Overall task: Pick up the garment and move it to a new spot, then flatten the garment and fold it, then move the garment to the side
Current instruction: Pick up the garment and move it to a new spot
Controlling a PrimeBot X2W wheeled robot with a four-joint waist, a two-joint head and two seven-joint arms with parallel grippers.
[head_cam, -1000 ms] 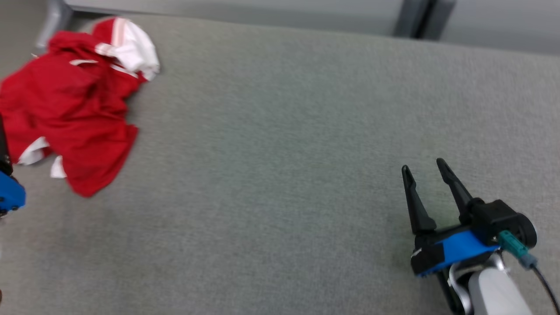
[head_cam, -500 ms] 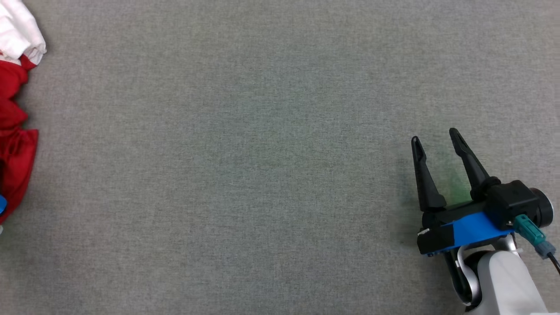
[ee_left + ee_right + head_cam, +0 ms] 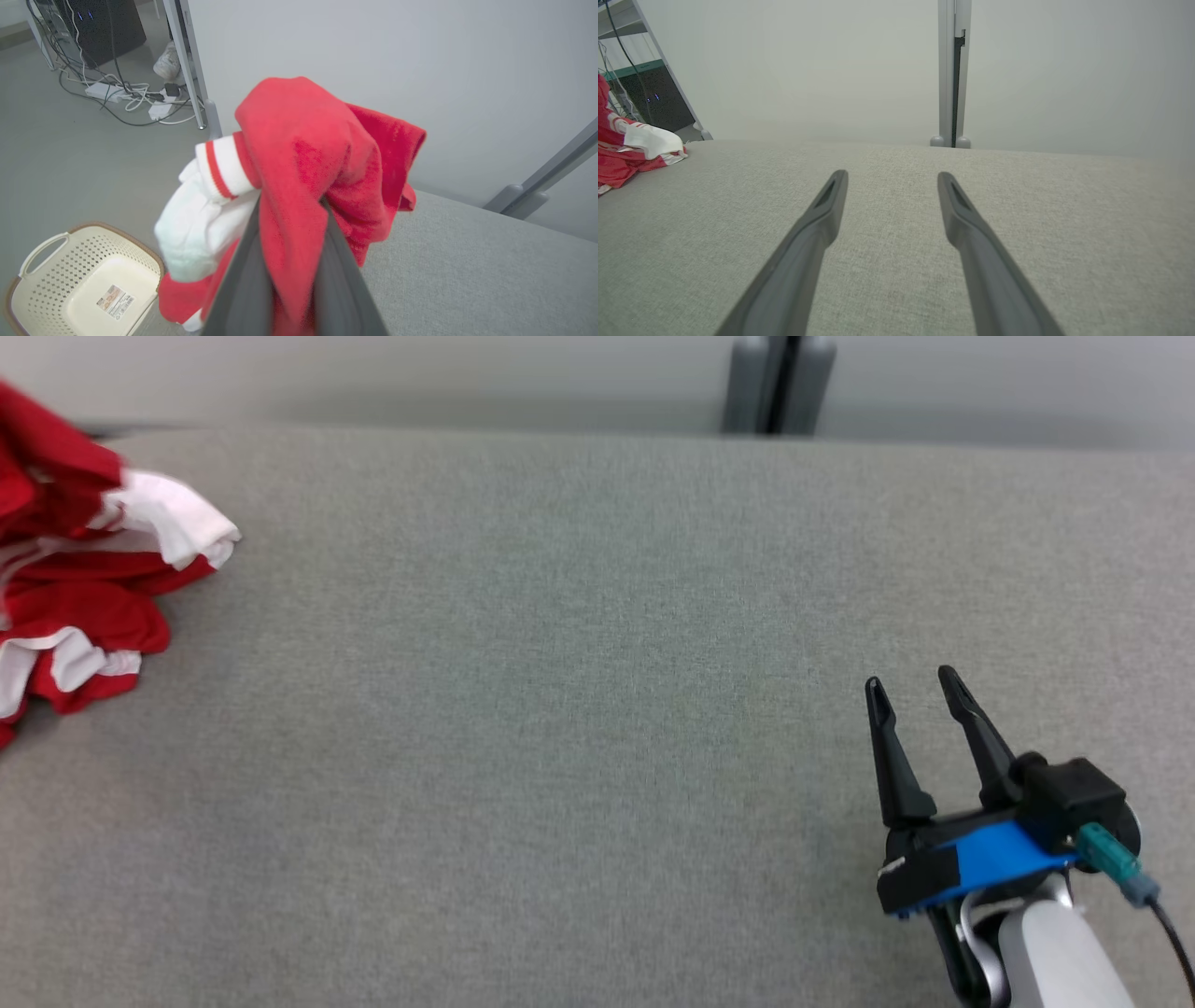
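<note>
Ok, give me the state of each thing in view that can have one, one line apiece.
left gripper: shut on the red and white garment.
red and white garment: bunched, draped over the left gripper's fingers, lower folds apparently on the grey fabric table top.
right gripper: open, empty, over the grey fabric table top.
cream perforated plastic basket: on the floor, empty but for a label.
</note>
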